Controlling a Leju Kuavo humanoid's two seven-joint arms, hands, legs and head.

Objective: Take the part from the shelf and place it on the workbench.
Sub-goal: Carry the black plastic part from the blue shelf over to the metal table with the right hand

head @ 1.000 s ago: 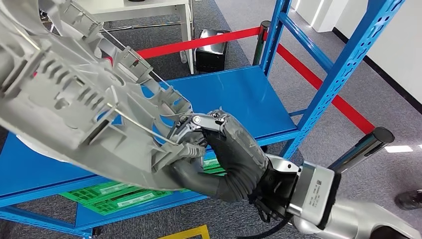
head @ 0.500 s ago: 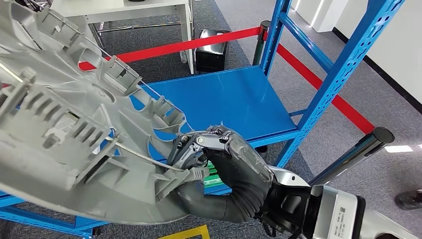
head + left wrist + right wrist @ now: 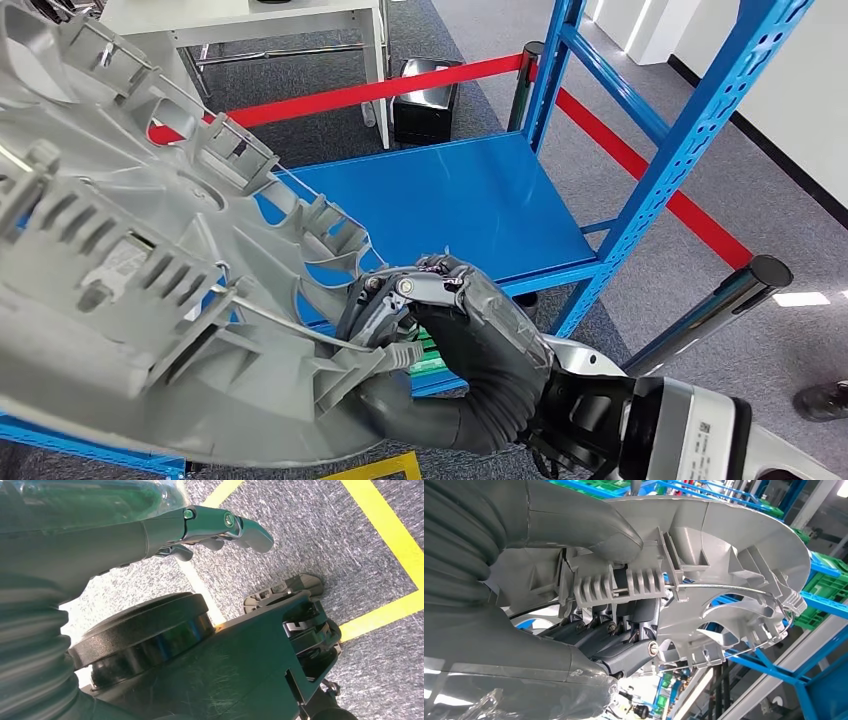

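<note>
The right hand (image 3: 455, 330) grips the part (image 3: 140, 290) at its rim: in the right wrist view the thick thumb (image 3: 589, 525) presses on one side of a ribbed clip and the darker fingers (image 3: 619, 630) curl on the other side, so the hand is clamped on the part. The part is a big grey plastic disc with ribs, clips and a thin wire ring running around its back. It is in the air, tilted, in front of the shelf (image 3: 460, 200) and not resting on anything, and it covers most of the left half of the head view. The right arm (image 3: 680, 430) comes in from the lower right corner, with a silver cuff behind the dark wrist. The left hand (image 3: 220, 527) hangs low over the grey carpet; its fingers are stretched out, a little apart, and they hold nothing. Yellow lines (image 3: 385, 530) are marked on the carpet under it. Behind the part stands the blue shelf, and its upper board is bare where it can be seen. On a lower level of the shelf, just beside the right hand, a green tray (image 3: 432, 352) shows a little. A red barrier tape (image 3: 400, 87) runs behind the shelf to a black post (image 3: 527, 60), and a second black post (image 3: 745, 285) stands at the right. A white table (image 3: 300, 20) is further back.
</note>
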